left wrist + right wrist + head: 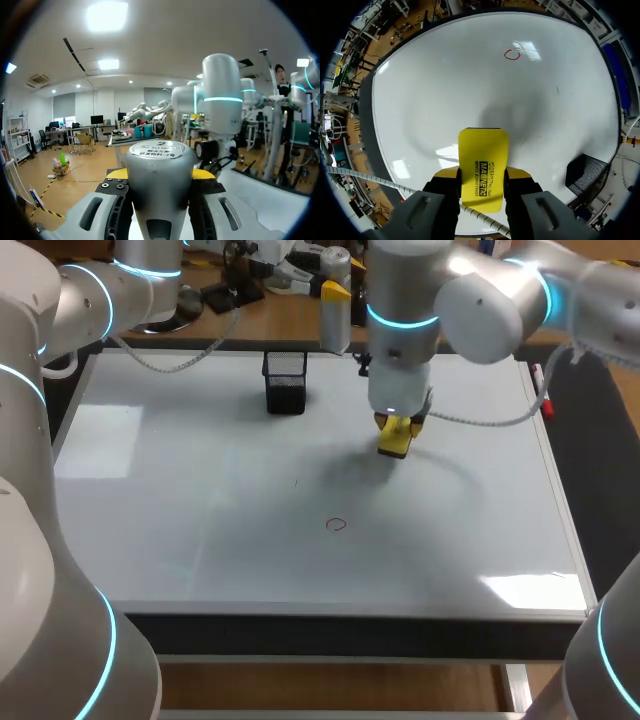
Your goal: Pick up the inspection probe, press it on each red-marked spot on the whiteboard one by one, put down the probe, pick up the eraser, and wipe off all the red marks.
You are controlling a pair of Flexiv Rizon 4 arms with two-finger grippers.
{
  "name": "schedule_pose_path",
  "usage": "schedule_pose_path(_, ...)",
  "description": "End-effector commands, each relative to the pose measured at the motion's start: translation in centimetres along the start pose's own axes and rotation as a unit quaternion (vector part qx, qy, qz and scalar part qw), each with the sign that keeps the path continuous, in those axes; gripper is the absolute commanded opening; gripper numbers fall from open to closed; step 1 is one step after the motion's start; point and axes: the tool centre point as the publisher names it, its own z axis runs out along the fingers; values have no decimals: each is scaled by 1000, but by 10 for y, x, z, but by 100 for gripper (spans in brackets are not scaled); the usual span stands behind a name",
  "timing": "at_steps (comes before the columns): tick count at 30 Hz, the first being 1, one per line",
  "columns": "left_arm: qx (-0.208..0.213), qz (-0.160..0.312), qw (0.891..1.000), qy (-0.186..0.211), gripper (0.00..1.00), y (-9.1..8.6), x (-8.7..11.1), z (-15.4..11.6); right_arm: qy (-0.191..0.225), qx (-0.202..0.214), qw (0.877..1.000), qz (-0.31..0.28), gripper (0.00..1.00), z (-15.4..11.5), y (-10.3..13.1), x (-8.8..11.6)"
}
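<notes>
My right gripper (396, 436) hangs over the whiteboard (180, 540), right of the middle, shut on the yellow eraser (395, 440). In the right wrist view the eraser (484, 160) sits clamped between both fingers of the gripper (484, 176), just above the board. One red circle mark (336, 525) lies nearer the front edge, ahead of the eraser (512, 55). My left gripper (160, 175) is shut on the silver cylindrical probe (159, 165), held off the board near its back edge (335, 325), beside my right arm.
A black mesh pen holder (285, 380) stands at the back of the board, also seen beside the right gripper (582, 175). A red marker (545, 402) lies by the board's right edge. My right arm's cable (480, 420) hangs above the board.
</notes>
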Motion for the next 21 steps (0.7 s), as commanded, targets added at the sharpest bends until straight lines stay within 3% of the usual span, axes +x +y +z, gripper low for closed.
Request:
schedule_pose_path(1,3,-1,987,162,0,2,-7,-2,-7,7,1000,2,0,-13,2,16)
schedule_pose_path(10,3,-1,987,162,0,2,-7,-2,-6,4,1000,15,0,-14,0,20)
schedule_pose_path(21,3,-1,987,162,0,2,-7,-2,3,-11,996,86,0,-10,-42,56)
